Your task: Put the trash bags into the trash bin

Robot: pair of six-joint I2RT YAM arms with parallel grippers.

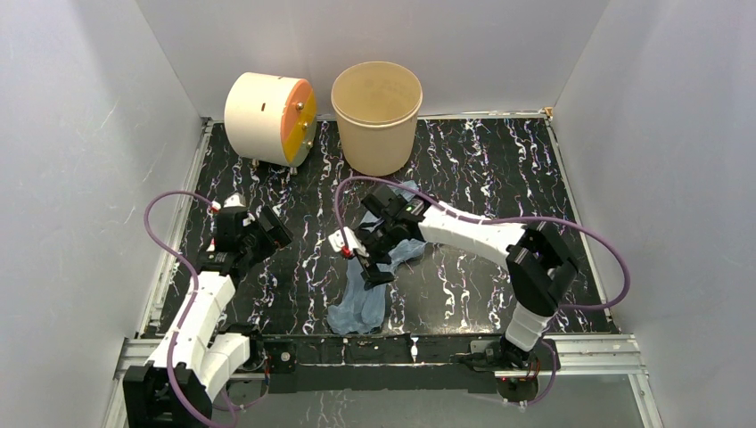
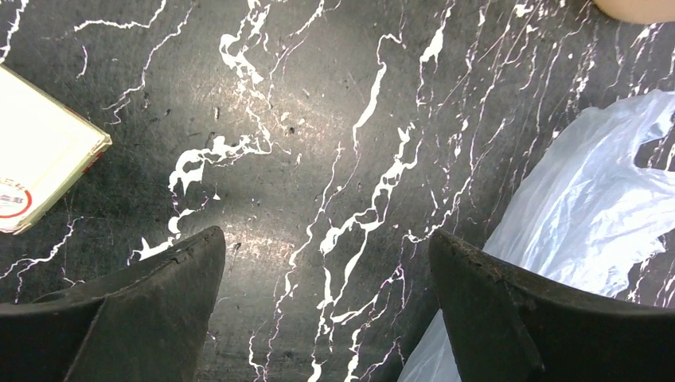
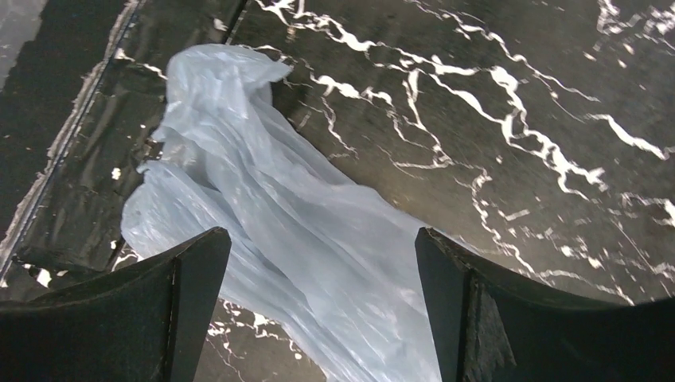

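Observation:
The pale blue trash bag [image 1: 361, 308] lies flat and crumpled on the black marbled mat, running from the middle toward the near edge. My right gripper [image 1: 367, 259] hovers over its middle, jaws open and empty. In the right wrist view the bag [image 3: 286, 215] stretches between and below the open fingers [image 3: 322, 243]. The tan trash bin [image 1: 376, 116] stands upright at the back centre, apart from the bag. My left gripper [image 1: 272, 229] is open and empty at the left. Its view shows bare mat between the fingers [image 2: 326, 247] and the bag's edge [image 2: 589, 207] to the right.
A cream drum with an orange face [image 1: 267, 116] lies on its side left of the bin. A small white card box [image 1: 341, 241] shows in the left wrist view [image 2: 36, 163]. White walls enclose the mat on three sides.

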